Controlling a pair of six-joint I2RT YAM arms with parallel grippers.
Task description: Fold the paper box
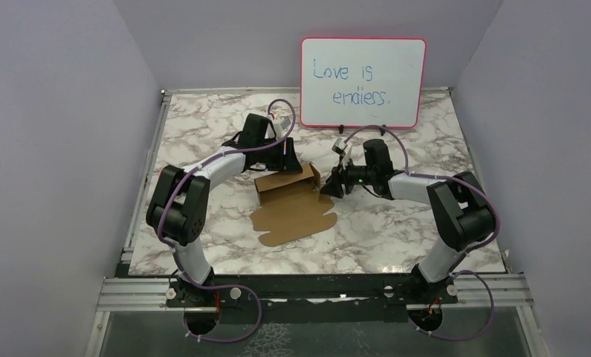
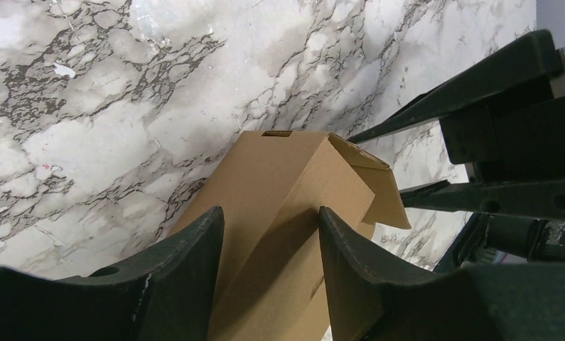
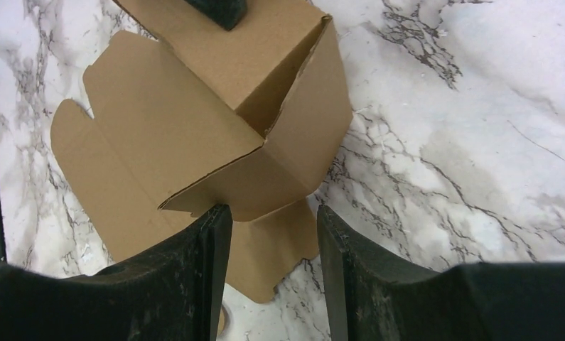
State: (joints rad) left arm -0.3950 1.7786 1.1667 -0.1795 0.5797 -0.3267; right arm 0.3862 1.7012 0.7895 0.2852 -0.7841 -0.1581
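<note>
The left pincer (image 2: 271, 217) is reaching down with its jaws apart over the raised far wall of the box (image 1: 296, 201), not clamping it. The right pincer (image 3: 273, 213) is hovering, jaws apart, at the box's right flap. The half-folded box is lying mid-table (image 1: 396, 230), flat flaps spreading near. A whiteboard (image 1: 363, 82) is standing far behind.
</note>
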